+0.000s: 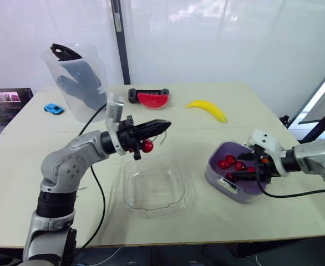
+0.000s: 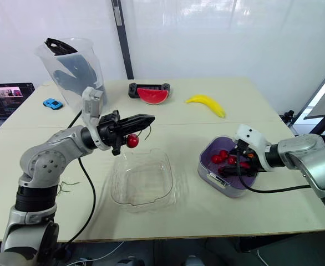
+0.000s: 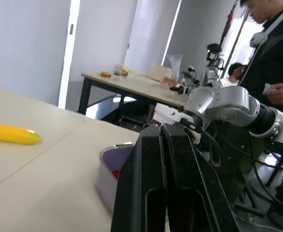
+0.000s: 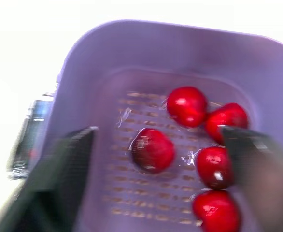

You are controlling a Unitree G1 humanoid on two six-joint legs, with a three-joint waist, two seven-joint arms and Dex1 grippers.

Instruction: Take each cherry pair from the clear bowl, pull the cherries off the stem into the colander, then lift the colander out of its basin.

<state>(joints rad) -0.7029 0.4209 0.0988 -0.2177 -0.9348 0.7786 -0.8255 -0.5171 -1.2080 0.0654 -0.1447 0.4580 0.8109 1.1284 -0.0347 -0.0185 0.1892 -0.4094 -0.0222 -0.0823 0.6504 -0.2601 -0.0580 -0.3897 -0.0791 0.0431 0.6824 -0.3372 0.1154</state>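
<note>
My left gripper [image 1: 163,126] hovers above the clear bowl [image 1: 182,191], shut on a thin stem with one red cherry [image 1: 147,146] hanging below its fingers. In the left wrist view the two black fingers [image 3: 151,164] press together. The bowl looks empty. To the right, the purple colander [image 1: 222,149] sits in its grey basin [image 1: 229,186] and holds several loose cherries [image 4: 153,150]. My right gripper [image 1: 245,173] dips into the colander just over them, open, nothing between its fingers [image 4: 66,174].
A banana [image 1: 207,110] and a watermelon slice [image 1: 152,100] lie at the back of the table. A clear pitcher [image 1: 76,80] with a black glove inside and a blue toy car [image 1: 53,108] stand back left. A person [image 3: 272,58] stands beyond the table.
</note>
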